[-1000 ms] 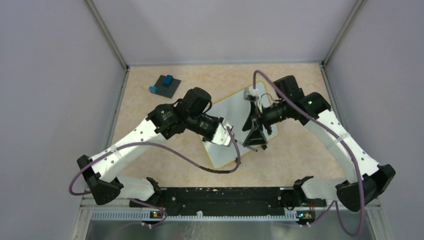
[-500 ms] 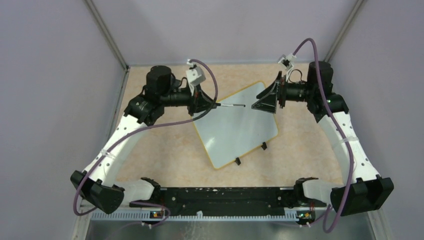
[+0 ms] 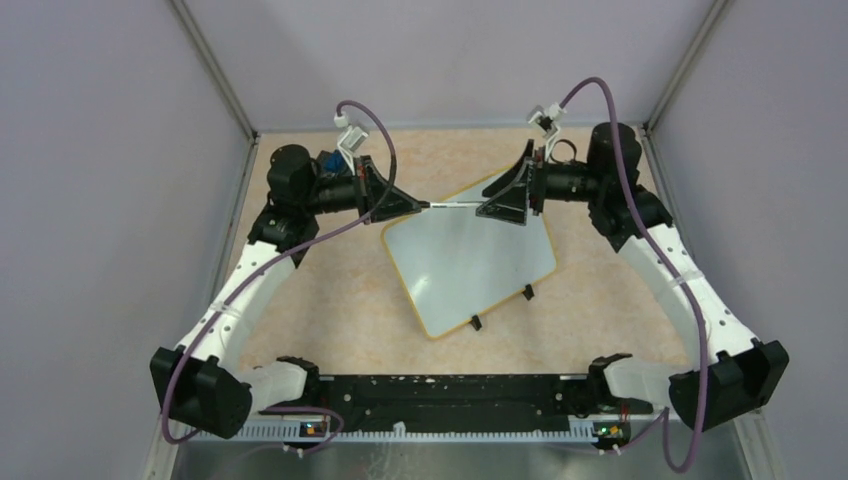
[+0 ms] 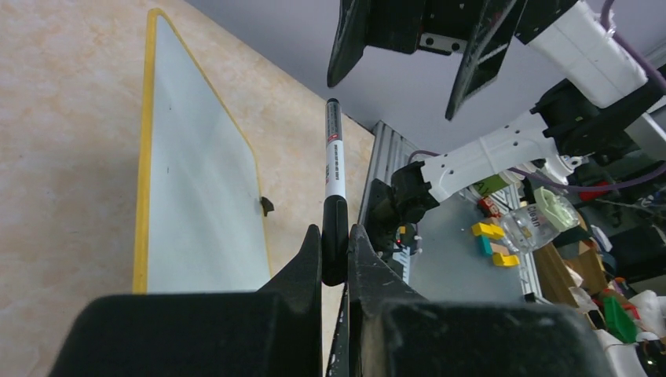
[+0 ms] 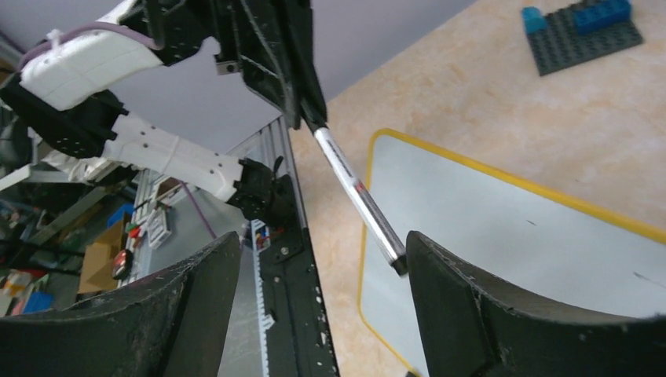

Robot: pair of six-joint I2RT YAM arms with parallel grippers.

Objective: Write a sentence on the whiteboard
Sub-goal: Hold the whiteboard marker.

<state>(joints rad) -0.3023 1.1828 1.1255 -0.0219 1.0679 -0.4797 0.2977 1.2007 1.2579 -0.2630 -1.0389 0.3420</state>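
The whiteboard (image 3: 470,265), white with a thin yellow rim, lies tilted on the tan table, also seen in the left wrist view (image 4: 196,196) and the right wrist view (image 5: 510,243). Its face is blank apart from tiny specks; no sentence shows on it. My left gripper (image 3: 420,205) (image 4: 335,232) is shut on the black end of a marker (image 3: 455,205) (image 4: 334,169), held level above the board's far edge. The marker's (image 5: 357,192) other end reaches between the fingers of my right gripper (image 3: 490,200) (image 5: 322,239), which is open. That end sits close beside one finger.
A dark square plate with blue blocks (image 5: 585,35) lies at the far left of the table, mostly hidden behind my left arm in the top view. Two black clip feet (image 3: 477,323) stick out at the board's near edge. Grey walls close in the table.
Both arms have risen higher above the board and swung toward the back. The marker now lies level, and my right gripper has come up around its free end.
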